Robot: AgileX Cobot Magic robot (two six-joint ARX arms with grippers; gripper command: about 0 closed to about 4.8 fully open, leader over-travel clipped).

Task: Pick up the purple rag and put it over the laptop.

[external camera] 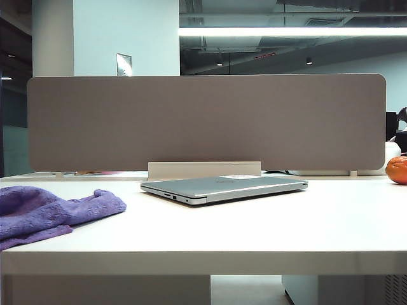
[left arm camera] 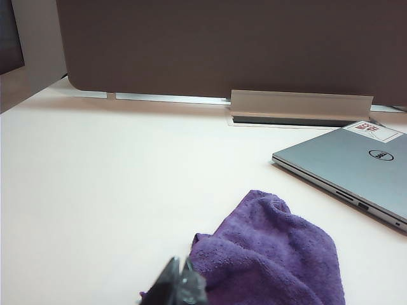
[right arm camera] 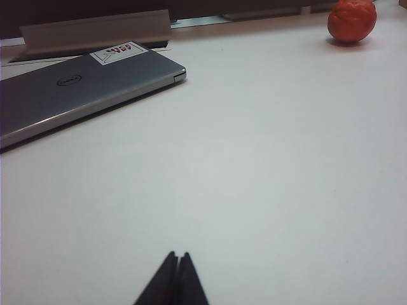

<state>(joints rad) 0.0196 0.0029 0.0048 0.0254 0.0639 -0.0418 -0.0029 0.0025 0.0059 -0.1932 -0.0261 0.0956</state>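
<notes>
The purple rag (external camera: pixel 51 213) lies crumpled on the white table at the left; in the left wrist view the rag (left arm camera: pixel 273 260) sits well below my fingertips. The closed silver laptop (external camera: pixel 226 188) rests flat at the table's middle back, its lid with a white sticker (left arm camera: pixel 372 130) showing. My left gripper (left arm camera: pixel 181 262) is shut and empty, its tips well above the table and the rag. Over bare table my right gripper (right arm camera: pixel 178 255) is shut and empty, well short of the laptop (right arm camera: pixel 76 92). Neither gripper shows in the exterior view.
A grey partition panel (external camera: pixel 203 121) stands along the back of the table. An orange fruit (external camera: pixel 397 169) sits at the far right, also seen as the fruit (right arm camera: pixel 351 20) in the right wrist view. A light cable-tray cover (external camera: pixel 203 169) lies behind the laptop.
</notes>
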